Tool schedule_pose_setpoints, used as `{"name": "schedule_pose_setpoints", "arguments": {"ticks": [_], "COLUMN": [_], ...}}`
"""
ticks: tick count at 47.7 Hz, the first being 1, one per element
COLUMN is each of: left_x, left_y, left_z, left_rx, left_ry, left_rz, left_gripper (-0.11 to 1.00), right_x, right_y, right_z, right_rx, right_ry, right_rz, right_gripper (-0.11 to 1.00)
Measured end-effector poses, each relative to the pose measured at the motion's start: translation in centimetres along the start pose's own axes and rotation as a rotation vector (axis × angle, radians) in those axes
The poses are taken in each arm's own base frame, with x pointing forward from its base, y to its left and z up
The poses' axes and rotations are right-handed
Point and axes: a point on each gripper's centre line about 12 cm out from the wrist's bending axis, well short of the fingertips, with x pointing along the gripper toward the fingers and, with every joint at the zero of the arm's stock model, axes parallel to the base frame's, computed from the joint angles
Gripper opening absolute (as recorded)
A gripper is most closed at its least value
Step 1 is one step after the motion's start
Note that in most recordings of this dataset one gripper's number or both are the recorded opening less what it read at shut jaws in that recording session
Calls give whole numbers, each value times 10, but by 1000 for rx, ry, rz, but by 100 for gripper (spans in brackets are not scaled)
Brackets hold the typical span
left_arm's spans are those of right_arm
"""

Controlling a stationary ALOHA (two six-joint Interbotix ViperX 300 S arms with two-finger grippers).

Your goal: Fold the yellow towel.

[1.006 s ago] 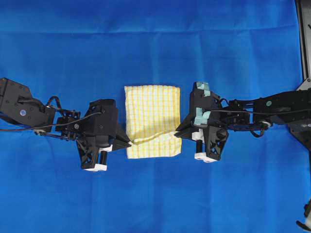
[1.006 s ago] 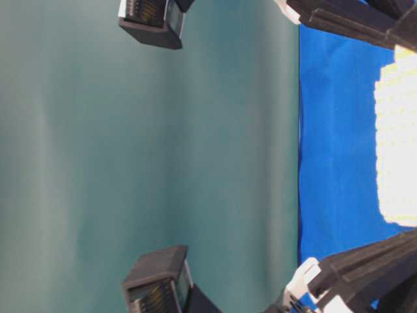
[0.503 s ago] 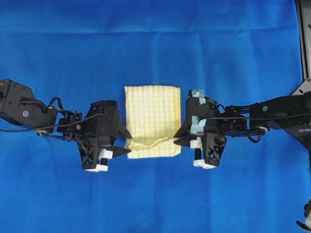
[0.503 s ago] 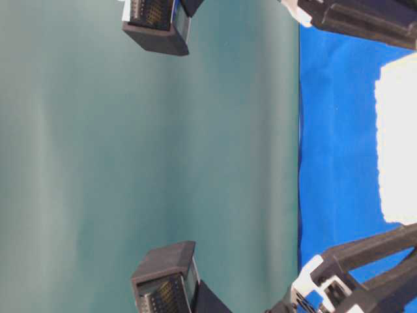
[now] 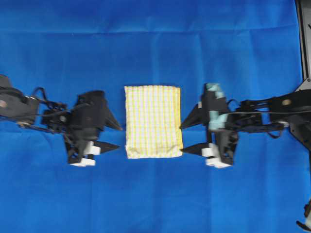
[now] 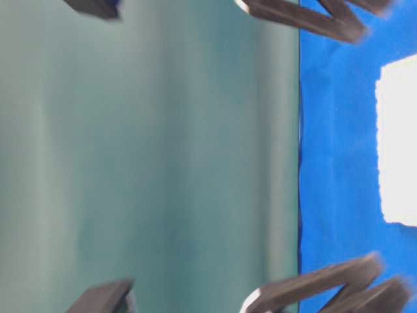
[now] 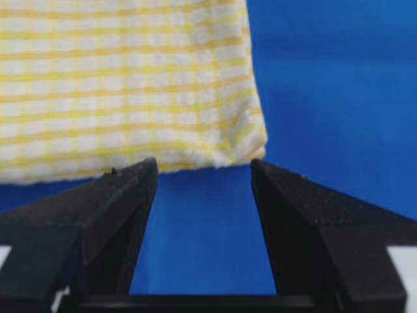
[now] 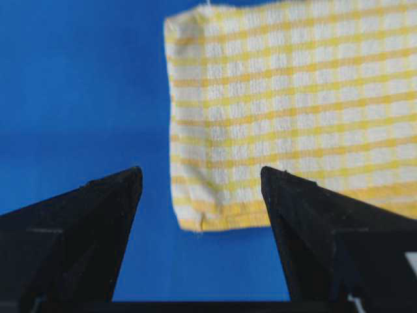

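The yellow towel (image 5: 152, 121) lies folded into a flat upright rectangle in the middle of the blue cloth (image 5: 155, 43). My left gripper (image 5: 115, 137) is just left of the towel's lower left corner, open and empty, clear of the fabric. Its wrist view shows the yellow towel (image 7: 124, 85) beyond the left gripper (image 7: 203, 168). On the towel's other side my right gripper (image 5: 183, 138) stands open, off the cloth's lower right corner. The right wrist view shows the yellow towel (image 8: 293, 111) ahead of the right gripper (image 8: 201, 177). The table-level view shows the yellow towel (image 6: 397, 140) as a bright patch.
The blue cloth covers the whole work surface around the towel. A teal backdrop (image 6: 150, 156) fills the left of the table-level view. A black frame post (image 5: 303, 39) runs along the right edge of the overhead view.
Both grippers opened, let go of the towel's lower corners and drew back outward, left arm leftward and right arm rightward. The towel's puckered lower edge has settled flat.
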Motion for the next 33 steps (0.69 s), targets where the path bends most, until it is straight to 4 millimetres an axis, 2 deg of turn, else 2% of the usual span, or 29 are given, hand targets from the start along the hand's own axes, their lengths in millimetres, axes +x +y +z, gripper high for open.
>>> {"name": "schedule_pose_setpoints", "arguments": {"ticks": [11, 17, 26, 33], "left_x": [-52, -78, -113, -138], "left_y": [3, 4, 9, 14], "left_z": [0, -7, -17, -27], "left_rx": [-4, -2, 9, 42], "left_ry": [-109, -187, -301, -382], "left_rz": [-8, -17, -17, -2], "left_gripper": [51, 52, 51, 51], "right_x": [-51, -78, -108, -123], "right_y": [-10, -16, -25, -36], "right_z": [9, 10, 5, -5], "right_rx": [-26, -48, -96, -105], "right_ry": [-132, -194, -256, -300], "right_rz": [15, 18, 4, -19], "right_gripper": [72, 72, 72, 72]}}
